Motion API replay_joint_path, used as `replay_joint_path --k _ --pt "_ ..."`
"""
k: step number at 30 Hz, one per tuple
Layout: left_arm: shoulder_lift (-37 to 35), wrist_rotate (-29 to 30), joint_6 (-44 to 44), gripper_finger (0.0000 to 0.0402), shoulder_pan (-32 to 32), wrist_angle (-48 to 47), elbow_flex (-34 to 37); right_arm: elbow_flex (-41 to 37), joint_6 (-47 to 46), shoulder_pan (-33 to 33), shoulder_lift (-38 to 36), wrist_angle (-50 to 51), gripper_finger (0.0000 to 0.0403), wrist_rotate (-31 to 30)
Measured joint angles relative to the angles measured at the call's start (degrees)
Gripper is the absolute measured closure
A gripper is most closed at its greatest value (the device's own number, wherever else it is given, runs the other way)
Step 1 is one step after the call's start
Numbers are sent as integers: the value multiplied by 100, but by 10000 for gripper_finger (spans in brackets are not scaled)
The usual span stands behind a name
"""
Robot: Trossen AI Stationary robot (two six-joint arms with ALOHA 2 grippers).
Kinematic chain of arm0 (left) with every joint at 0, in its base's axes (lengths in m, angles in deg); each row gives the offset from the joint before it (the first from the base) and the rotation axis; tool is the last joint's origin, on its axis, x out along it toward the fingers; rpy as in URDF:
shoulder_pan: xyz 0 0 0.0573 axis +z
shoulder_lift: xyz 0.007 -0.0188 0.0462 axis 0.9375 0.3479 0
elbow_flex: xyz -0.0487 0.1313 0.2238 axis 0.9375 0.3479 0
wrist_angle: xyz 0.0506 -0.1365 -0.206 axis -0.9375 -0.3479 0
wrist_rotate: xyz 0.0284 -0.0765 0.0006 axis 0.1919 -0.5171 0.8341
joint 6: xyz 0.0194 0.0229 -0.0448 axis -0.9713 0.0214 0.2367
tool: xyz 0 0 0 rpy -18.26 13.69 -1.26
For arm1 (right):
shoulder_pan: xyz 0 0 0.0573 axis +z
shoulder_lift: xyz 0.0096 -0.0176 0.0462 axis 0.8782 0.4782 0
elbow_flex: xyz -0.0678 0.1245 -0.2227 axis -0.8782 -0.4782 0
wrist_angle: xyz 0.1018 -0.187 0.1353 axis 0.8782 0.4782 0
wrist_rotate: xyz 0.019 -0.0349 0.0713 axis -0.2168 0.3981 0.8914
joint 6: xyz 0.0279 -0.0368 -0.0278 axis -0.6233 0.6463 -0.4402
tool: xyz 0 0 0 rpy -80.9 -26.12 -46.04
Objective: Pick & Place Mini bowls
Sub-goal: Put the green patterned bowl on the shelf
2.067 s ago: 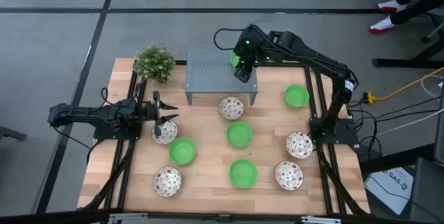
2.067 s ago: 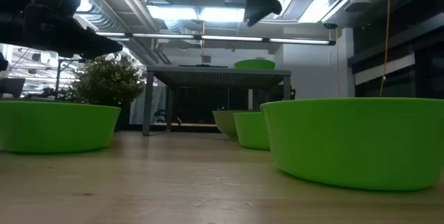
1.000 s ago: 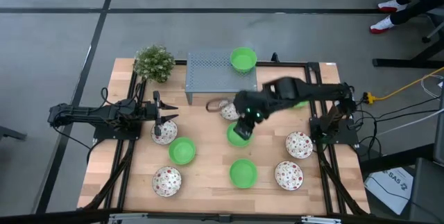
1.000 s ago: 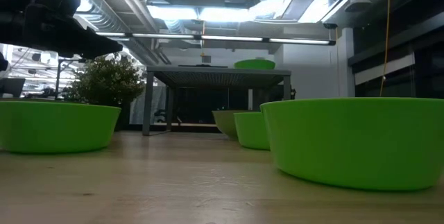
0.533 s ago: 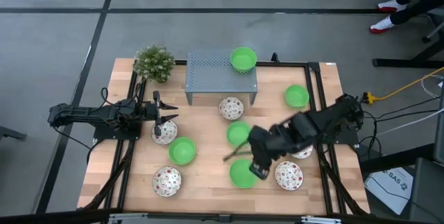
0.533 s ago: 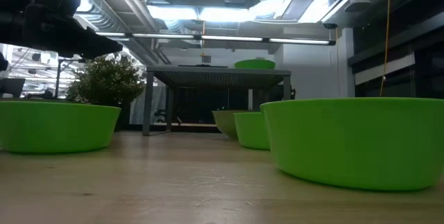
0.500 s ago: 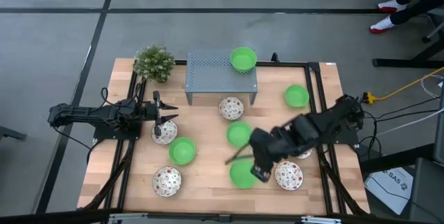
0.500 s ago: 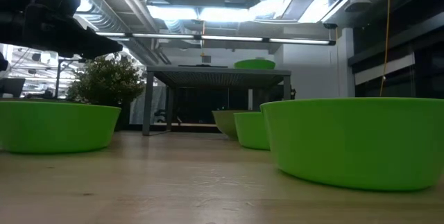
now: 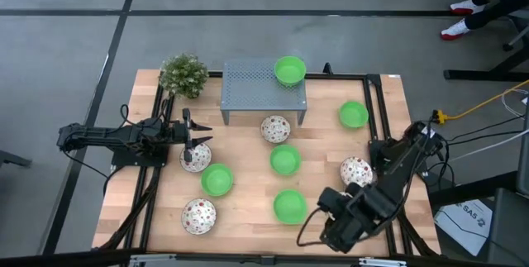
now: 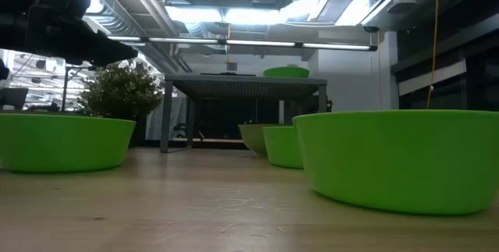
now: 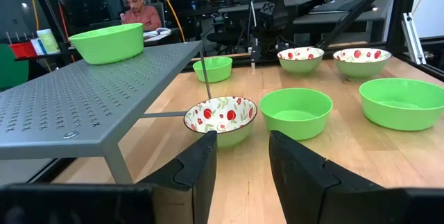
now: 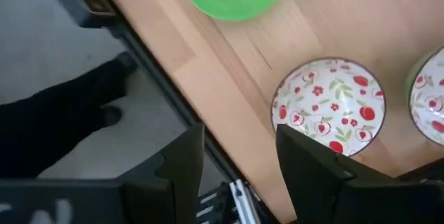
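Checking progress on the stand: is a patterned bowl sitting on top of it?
No, the only bowl on the stand is a plain green bowl, at one of its far corners in the high view.

Wooden surface [image 9: 248, 168], dark rails along both side edges. Far edge: potted plant [image 9: 183, 74] at the left corner, grey perforated stand [image 9: 252, 89] mid-edge. Directly on the wood: green bowls [image 9: 285, 160], [image 9: 217, 179], [image 9: 290, 206], [image 9: 354, 115]; patterned bowls [image 9: 275, 128], [image 9: 196, 159], [image 9: 199, 215], [image 9: 355, 170]. One more patterned bowl near the right front corner is mostly hidden under an arm.
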Motion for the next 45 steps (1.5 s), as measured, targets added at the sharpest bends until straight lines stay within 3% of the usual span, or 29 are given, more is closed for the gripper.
replay_joint_path --k 10,20,45 --pt "0 0 0 274 0 1 0 -1649 -281 185 0 -1311 223 172" --pt "-1 0 0 274 1 1 0 -2710 -611 182 0 -2085 223 212" --pt "1 0 0 274 -1 1 -2 -2877 -567 175 669 -2416 223 158"
